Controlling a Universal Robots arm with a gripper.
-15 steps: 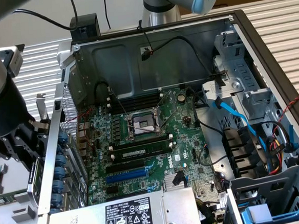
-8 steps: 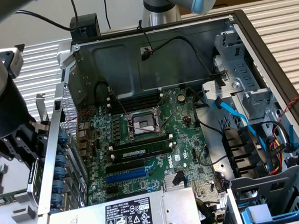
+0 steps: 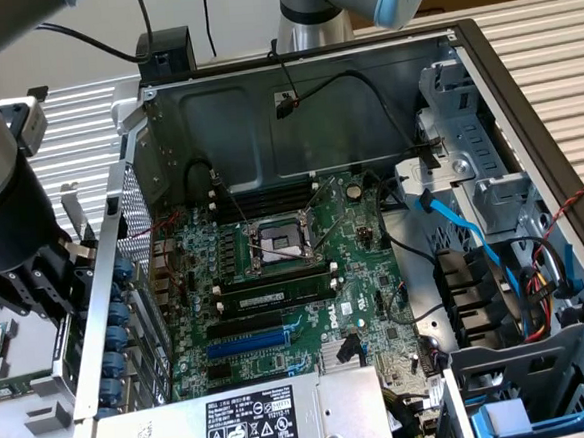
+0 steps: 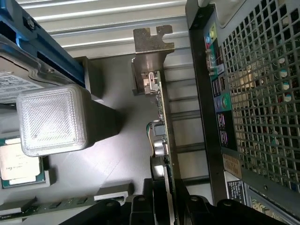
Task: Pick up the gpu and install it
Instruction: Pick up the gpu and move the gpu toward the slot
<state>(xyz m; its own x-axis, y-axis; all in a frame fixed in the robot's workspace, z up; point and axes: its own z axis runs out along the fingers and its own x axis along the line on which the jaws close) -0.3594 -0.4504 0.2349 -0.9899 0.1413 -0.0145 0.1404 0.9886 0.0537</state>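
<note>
Your gripper (image 4: 164,206) is clamped on the gpu (image 4: 161,140), which you see edge-on in the wrist view: the thin green board runs away from the black fingers (image 4: 140,206) and ends in its silver metal end bracket (image 4: 151,51), with small components and a silver capacitor showing along one face. In the exterior view the arm (image 3: 0,199) hangs at the exterior view's left, outside the open computer case (image 3: 313,87), just beside the case's perforated rear panel (image 3: 133,240); the card itself is hard to make out there behind the dark wrist. So the gpu is held in the air outside the chassis, close alongside the rear wall with its coloured audio jacks (image 4: 224,101), and it is not seated in any slot. Inside the case the green motherboard (image 3: 306,278) lies flat with the CPU socket (image 3: 278,240) open near its middle, a memory stick (image 3: 268,299) just nearer than that, and the blue expansion slot (image 3: 246,345) nearer still, unoccupied. The silver power supply (image 3: 256,422) with its black label sits at the near edge. Below your gripper, on the grey work surface (image 4: 122,154), you can see a translucent ribbed block (image 4: 54,119) and a loose processor (image 4: 18,166).
</note>
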